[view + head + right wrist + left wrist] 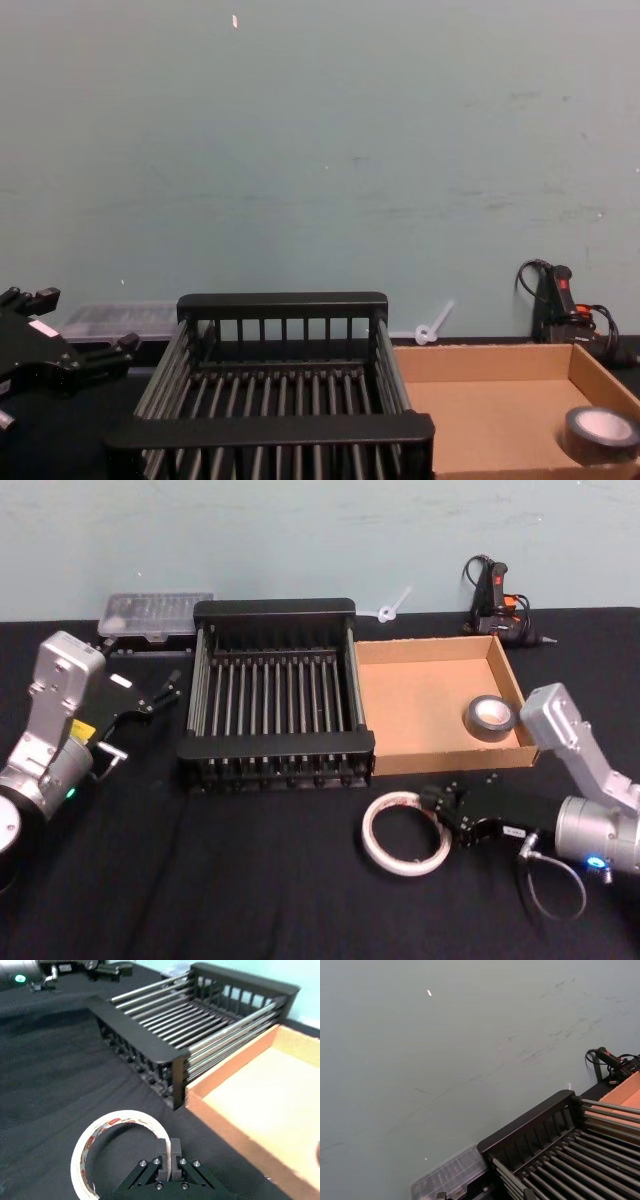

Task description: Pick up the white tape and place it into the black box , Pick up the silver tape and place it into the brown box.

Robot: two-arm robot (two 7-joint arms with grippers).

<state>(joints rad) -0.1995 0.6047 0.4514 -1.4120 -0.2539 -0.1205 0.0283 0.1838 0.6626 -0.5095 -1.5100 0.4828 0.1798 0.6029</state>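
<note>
Right gripper (166, 1152) pinched onto white tape (95, 1132) rim, seemingly just off table; silver tape (491, 717) in brown box (420, 705); left gripper (160, 692) parked wide beside black box (275, 765)

The white tape (404, 833), a flat ring with red print, was held just above the table near the brown box (420, 705). The silver tape (491, 717) sat in that shallow cardboard tray's near right corner. The slatted black box (275, 695) stood just left, touching it.
</note>
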